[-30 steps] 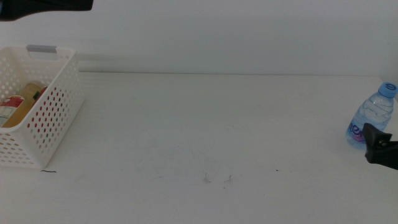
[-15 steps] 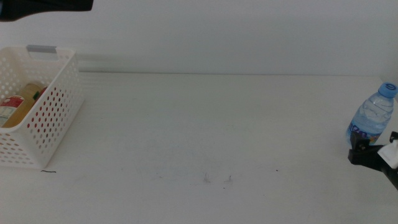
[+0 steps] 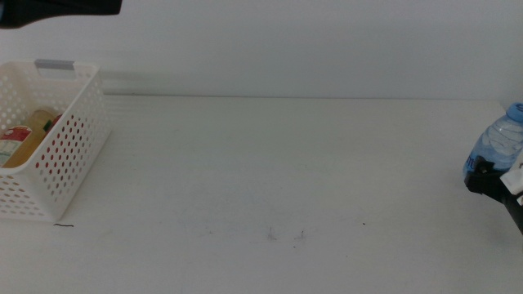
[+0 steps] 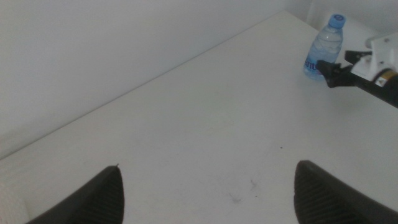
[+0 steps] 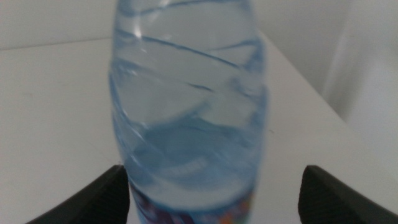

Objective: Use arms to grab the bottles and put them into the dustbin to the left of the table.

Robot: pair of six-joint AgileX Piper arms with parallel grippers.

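Note:
A small clear water bottle [image 3: 498,143] with a blue cap stands at the table's far right edge. My right gripper [image 3: 489,180] reaches around its lower part. In the right wrist view the bottle [image 5: 189,106] fills the space between the open jaws of that gripper [image 5: 212,169]; one jaw is at its side and a gap shows at the other. The white perforated dustbin [image 3: 73,139] stands at the left. Inside it lies a yellow-liquid bottle [image 3: 34,135] with a red label. My left gripper [image 4: 206,167] hovers high over the table, open with nothing between its jaws.
The white table [image 3: 270,163] stretches between dustbin and bottle, with a few dark specks [image 3: 286,235] near the front. Something red shows through the dustbin's holes [image 3: 49,167]. The left arm's dark shape [image 3: 57,6] sits at the top left corner.
My right gripper has moved in from the lower right and reaches, still open, around the water bottle's lower part. The bottle has shifted slightly right and up in the picture. The dustbin has not moved.

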